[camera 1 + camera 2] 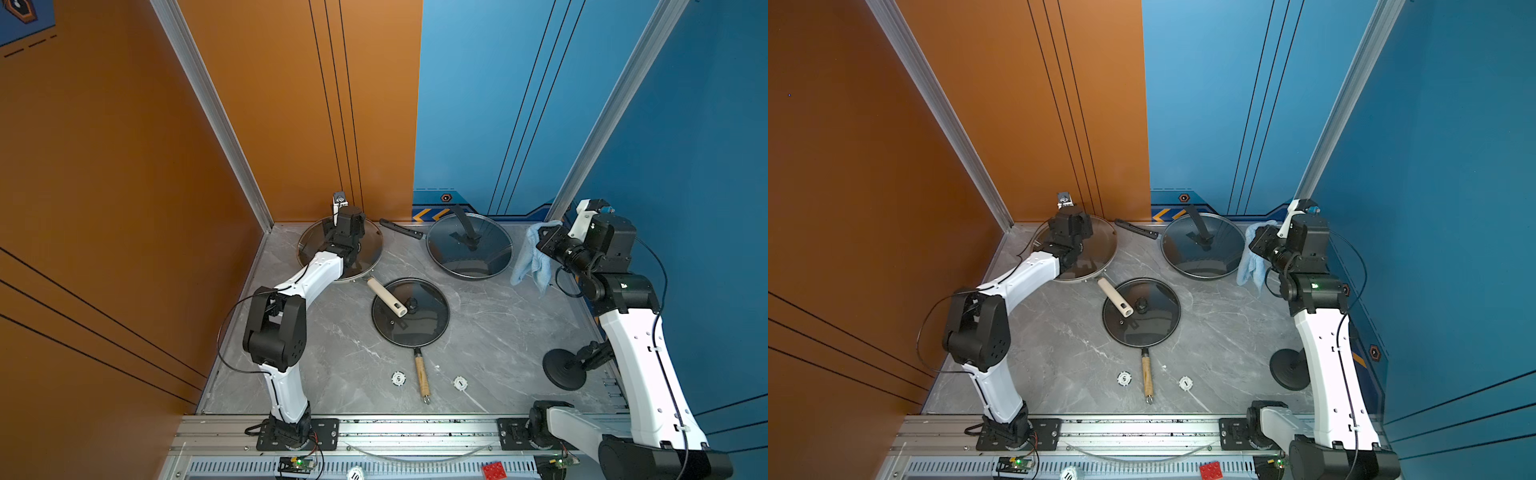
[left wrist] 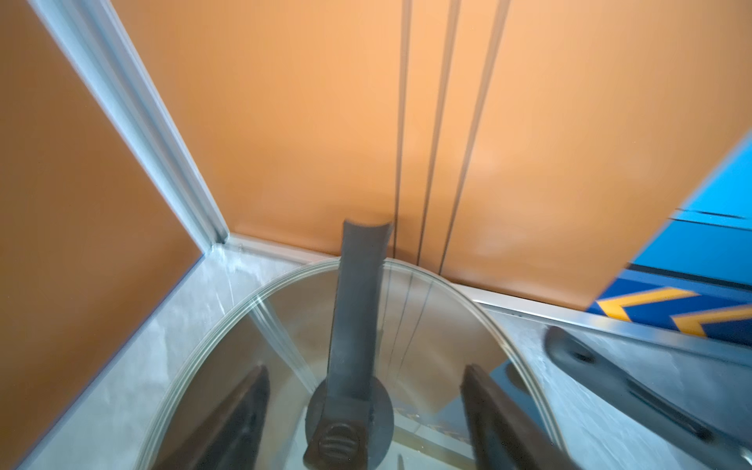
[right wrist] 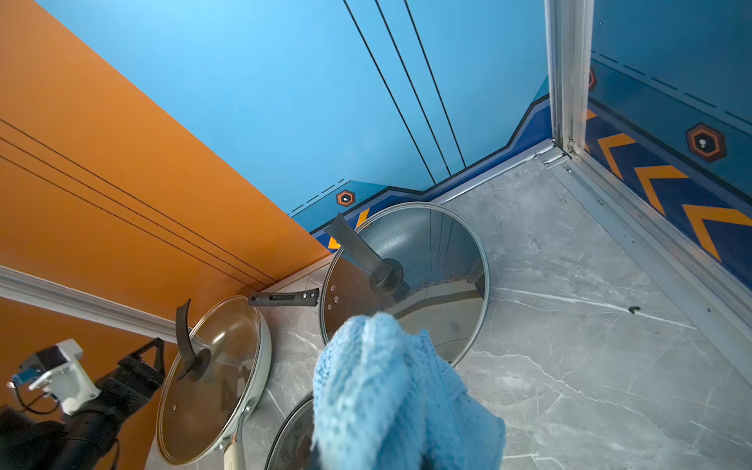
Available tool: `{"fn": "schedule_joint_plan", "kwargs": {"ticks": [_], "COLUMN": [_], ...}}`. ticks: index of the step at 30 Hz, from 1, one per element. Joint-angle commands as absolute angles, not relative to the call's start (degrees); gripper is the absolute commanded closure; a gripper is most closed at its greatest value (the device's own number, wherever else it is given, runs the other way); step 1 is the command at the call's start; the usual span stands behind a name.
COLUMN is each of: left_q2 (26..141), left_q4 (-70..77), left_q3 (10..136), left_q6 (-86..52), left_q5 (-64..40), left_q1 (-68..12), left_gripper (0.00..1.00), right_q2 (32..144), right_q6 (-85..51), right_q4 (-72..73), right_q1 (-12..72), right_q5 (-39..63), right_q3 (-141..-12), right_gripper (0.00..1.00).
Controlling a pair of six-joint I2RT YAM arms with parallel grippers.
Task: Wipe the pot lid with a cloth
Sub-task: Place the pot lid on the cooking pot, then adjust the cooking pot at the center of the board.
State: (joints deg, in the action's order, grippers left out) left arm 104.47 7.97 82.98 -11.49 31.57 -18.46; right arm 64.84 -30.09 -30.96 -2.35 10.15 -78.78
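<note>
A glass pot lid covers the cream pan at the back left. My left gripper hangs over its middle, open, one finger on each side of the lid's dark upright handle without touching it. The light-blue cloth dangles above the table at the back right. My right gripper is shut on its top. In the right wrist view the cloth hides the fingers.
A black wok with a glass lid stands at the back middle, close to the cloth. A small lidded frying pan sits mid-table, the cream pan's handle lying over it. A black round stand is at the right edge.
</note>
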Motion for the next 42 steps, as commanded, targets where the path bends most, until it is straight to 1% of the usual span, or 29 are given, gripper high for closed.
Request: {"fn": "schedule_joint_plan", "kwargs": {"ticks": [1,6,10,15,19,23,30,34,38,42], "left_q2": [102.03,100.05,100.41,103.43,105.85,105.44,103.95,103.80,102.30,100.26], "left_q4": [4.99,-0.50,-4.97,-8.31,-14.04,-19.09,-27.02,-30.49,-33.35,-34.27], "left_q3": [81.64,82.25,83.56,83.70,83.87,82.68,80.14,78.13,76.85,78.03], "left_q6": [-11.68,-12.72,-18.75,-28.36,-34.86,-40.01,-44.09,-44.13,-43.01,-39.72], "left_q5": [26.69,22.55,19.74,17.34,15.29,16.25,15.90,16.32,18.91,21.81], "left_q1": [-21.82,-30.40,-36.82,-39.98,-39.75,-38.69,-34.83,-31.88,-28.87,-27.92], "left_gripper": [0.02,0.02,0.02,0.02,0.02,0.02,0.02,0.02,0.02,0.02], "right_q2": [65.67,67.00,67.92,68.64,67.66,65.80,65.12,65.13,65.39,65.24], "right_q6": [-27.55,-25.93,-27.14,-27.42,-27.70,-27.60,-27.51,-27.71,-27.66,-27.51], "right_q4": [-31.58,-30.41,-28.14,-27.42,-27.52,-28.11,-28.13,-27.95,-27.95,-27.88], "right_q1": [-3.02,-3.24,-3.21,-3.23,-3.12,-3.15,-3.24,-3.19,-3.25,-3.25], "right_q5": [13.61,16.90,18.74,19.86,20.50,18.76,17.62,16.45,16.69,16.70], "right_q3": [-78.94,-77.85,-76.75,-76.39,-75.37,-74.03,-73.33,-73.13,-73.16,-73.06], "right_gripper": [0.96,0.97,0.97,0.96,0.96,0.96,0.95,0.94,0.94,0.94]}}
